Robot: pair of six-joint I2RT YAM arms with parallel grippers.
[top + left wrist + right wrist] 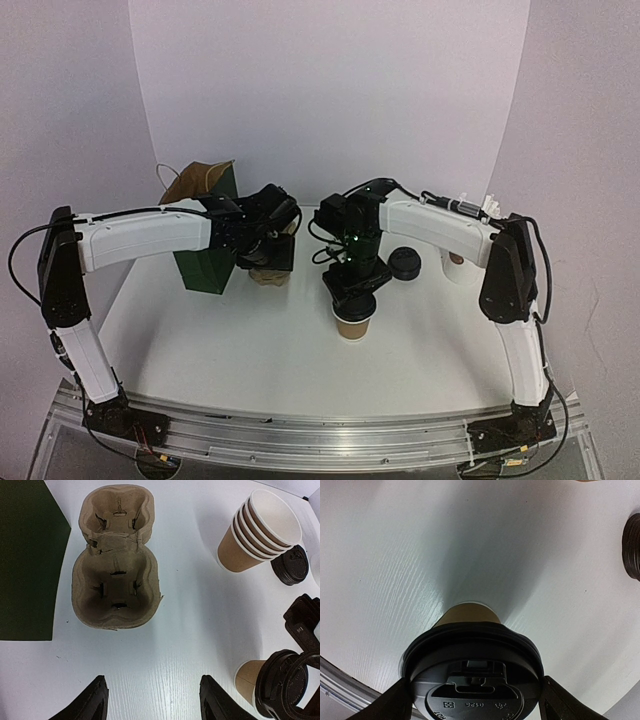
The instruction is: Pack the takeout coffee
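White table point(250, 345), faint wood grain, a soft sheen under the light, and a plain pale backdrop curving around the far edge and both sides. An aluminium rail point(300, 432) runs along the near edge, with both arm bases bolted to it.

The takeout coffee point(354, 325) stands upright near the middle of the table, a little toward the near edge. The right gripper point(474, 679) is straight above it, jaws spread wide, one finger point(390, 705) pressed to each side of the black lid point(470, 650), so it grips the cup by the lid rim. The brown cup wall shows below the lid, its base on the table.

The left gripper point(152, 677) hangs with its jaws partly open and only bare table between them. Just beyond it sits the pulp carrier tray point(117, 565), both wells vacant, beside the dark green paper bag point(205, 245) at the far left.

Toward the far right corner, a stack of kraft cups point(257, 530) stands upright, a pile of black lids point(290, 565) just beside it.
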